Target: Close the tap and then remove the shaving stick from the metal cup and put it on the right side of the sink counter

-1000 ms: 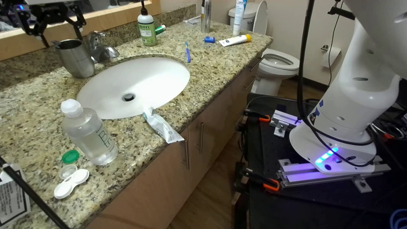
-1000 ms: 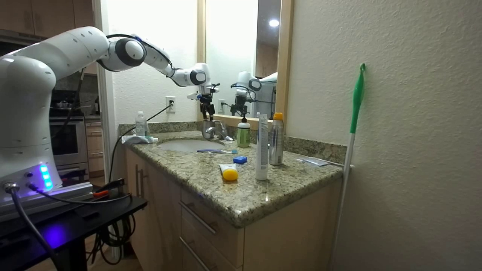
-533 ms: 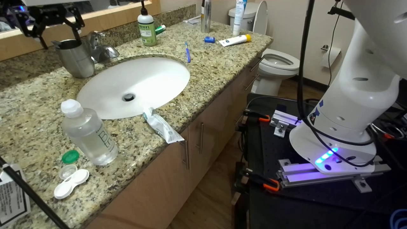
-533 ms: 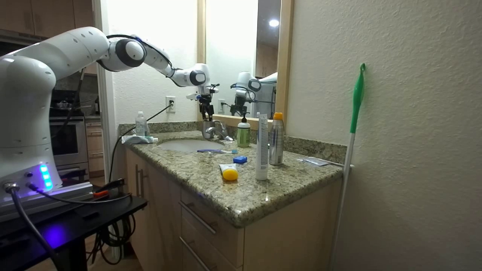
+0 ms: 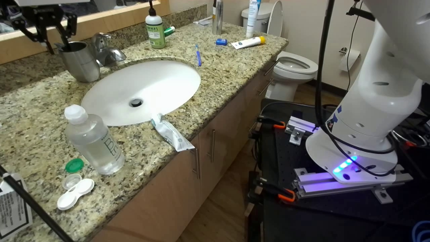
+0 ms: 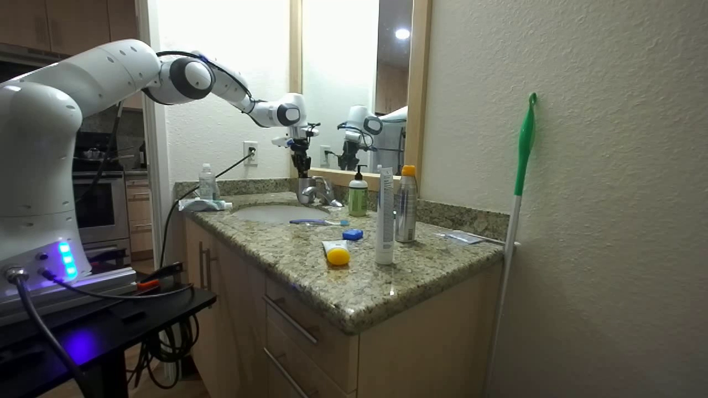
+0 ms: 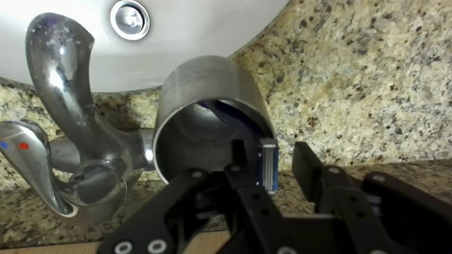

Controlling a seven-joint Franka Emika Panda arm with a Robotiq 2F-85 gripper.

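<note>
The shaving stick (image 7: 269, 165), blue with a grey-bladed head, leans in the metal cup (image 7: 212, 77) with its head over the rim. My gripper (image 7: 271, 155) has this head between its fingers, with a gap on both sides; the jaws are partly closed but still open. One finger is over the cup's mouth, the other outside the rim. In an exterior view the gripper (image 5: 58, 49) is at the mouth of the steel cup (image 5: 80, 64). The chrome tap (image 5: 106, 53) stands beside the cup; no water shows at its spout. Granite sink counter (image 6: 310, 260) runs underneath.
A white basin (image 5: 161, 80) lies in front of the tap. A soap bottle (image 5: 155, 32) stands beyond the tap, and a clear bottle (image 5: 95, 144) near the front. A toothbrush (image 5: 198, 57), tubes and a spray can (image 6: 406, 207) occupy the counter's far end. The mirror (image 6: 348, 83) is close behind.
The jaws have narrowed from wide to partly closed. The gripper has shifted slightly left in both exterior views, and one finger has come into the cup's mouth. The cup has not moved.
</note>
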